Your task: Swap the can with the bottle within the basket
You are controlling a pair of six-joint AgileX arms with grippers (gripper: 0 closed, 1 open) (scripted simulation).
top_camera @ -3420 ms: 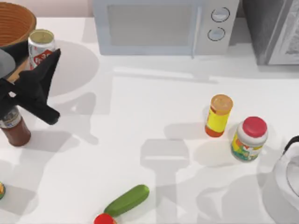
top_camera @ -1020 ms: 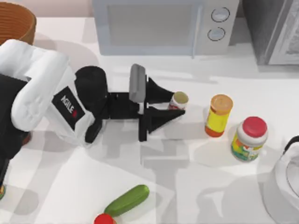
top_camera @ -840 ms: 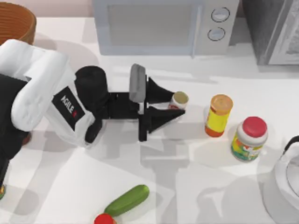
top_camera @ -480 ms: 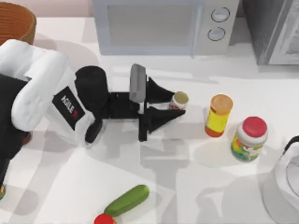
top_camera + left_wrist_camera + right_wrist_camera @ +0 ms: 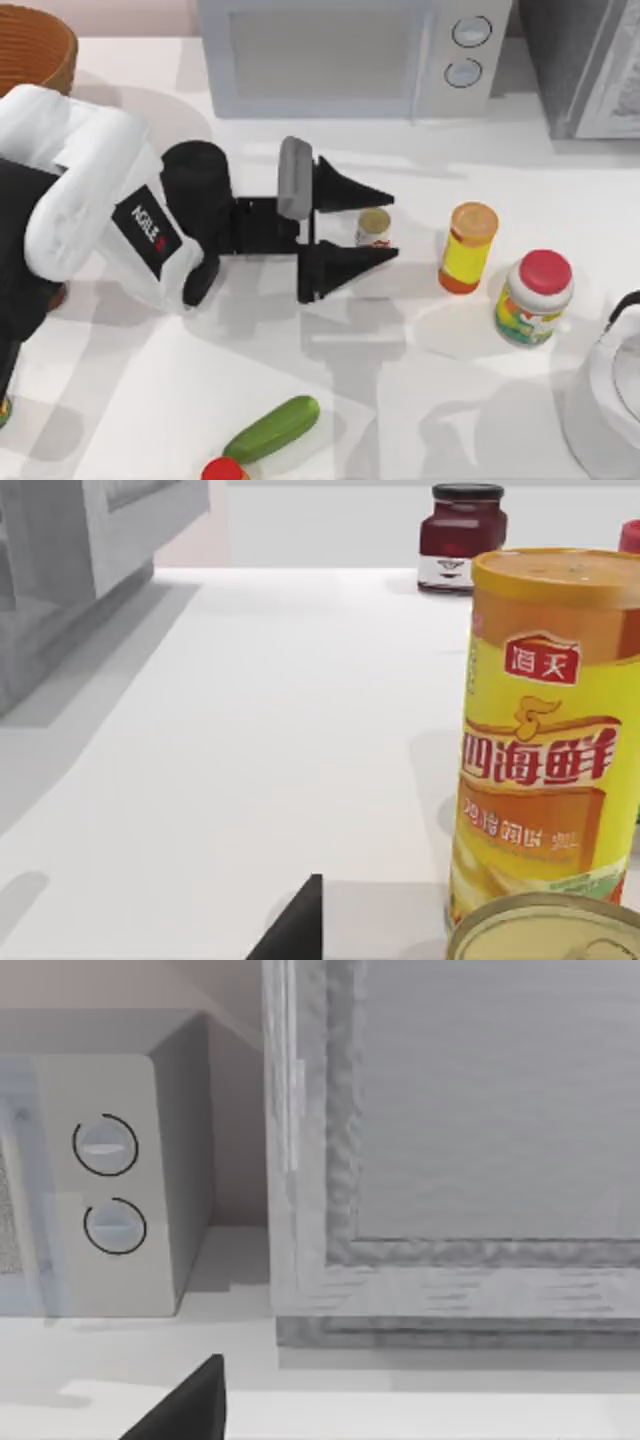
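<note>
- The basket (image 5: 35, 45), woven orange-brown, sits at the worktop's (image 5: 300, 370) far left corner, cut by the edge.
- The left gripper (image 5: 375, 227) reaches mid-worktop, fingers (image 5: 350, 190) spread, with the can (image 5: 374, 228) standing free between them.
- The can is short and white with a red label and a dull gold top.
- Just to its right stands a yellow bottle (image 5: 468, 247); open worktop lies nearer the camera.

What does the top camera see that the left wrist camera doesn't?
Top view: the basket, microwave, cucumber, my open left gripper straddling the can, and a white kettle at the right edge. Left wrist view: a dark red jar far back. Shared: the can, the yellow bottle beside it, the white table.
</note>
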